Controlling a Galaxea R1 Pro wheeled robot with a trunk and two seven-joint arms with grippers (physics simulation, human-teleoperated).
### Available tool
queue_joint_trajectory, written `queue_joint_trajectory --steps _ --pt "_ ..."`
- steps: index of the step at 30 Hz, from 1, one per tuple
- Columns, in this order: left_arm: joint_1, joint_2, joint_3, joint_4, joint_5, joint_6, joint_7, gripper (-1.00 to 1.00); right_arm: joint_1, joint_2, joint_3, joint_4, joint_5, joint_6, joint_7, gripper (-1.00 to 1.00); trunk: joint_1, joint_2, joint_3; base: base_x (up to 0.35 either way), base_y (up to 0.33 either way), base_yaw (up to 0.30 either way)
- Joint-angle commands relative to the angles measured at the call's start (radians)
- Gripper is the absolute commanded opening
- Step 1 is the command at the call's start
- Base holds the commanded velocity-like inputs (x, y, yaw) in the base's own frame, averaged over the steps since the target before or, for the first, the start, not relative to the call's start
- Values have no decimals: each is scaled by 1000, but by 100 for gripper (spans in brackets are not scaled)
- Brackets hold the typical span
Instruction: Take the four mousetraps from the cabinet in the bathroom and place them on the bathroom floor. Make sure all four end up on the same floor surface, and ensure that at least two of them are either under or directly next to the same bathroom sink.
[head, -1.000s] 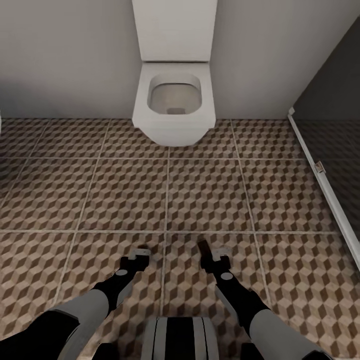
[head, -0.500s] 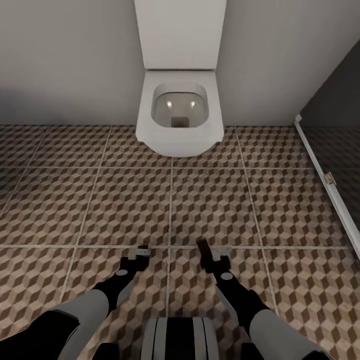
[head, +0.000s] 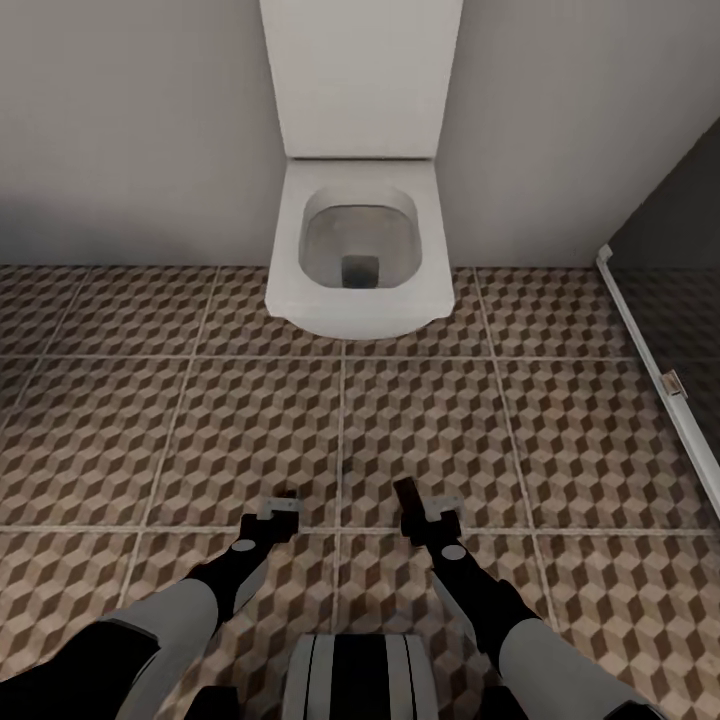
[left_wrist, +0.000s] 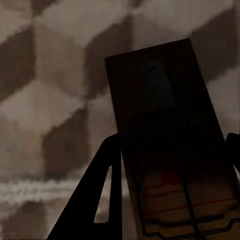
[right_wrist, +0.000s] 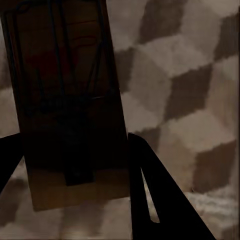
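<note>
Mousetraps, no readable labels: left hand (head: 283, 504) is gripping one mousetrap (left_wrist: 170, 150), right hand (head: 415, 505) another (right_wrist: 65, 105), over bathroom floor (head: 200, 430) nr toilet (head: 358, 255).

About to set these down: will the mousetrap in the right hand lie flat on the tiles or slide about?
The mousetrap is a thin flat wooden board, so it likely stays stiff and lies flat without rolling. It looks light, so a nudge from the right hand could probably skid it across the smooth floor.
</note>
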Motion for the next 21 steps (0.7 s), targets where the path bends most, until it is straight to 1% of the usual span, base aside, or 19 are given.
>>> queue_joint_trajectory --steps 1,14,21 --pt "-1 0 -10 1 8 -3 8 -100 -1 -1 8 -1 -13 2 -9 -100 0 0 -1 242 0 0" --pt "0 -1 -10 1 7 -3 8 -100 -1 -1 10 -1 -13 1 -9 -100 0 0 -1 237 0 0" --pt "1 -7 -11 2 7 -3 8 -100 0 0 10 -1 -13 1 -9 -100 0 0 -1 185 0 0"
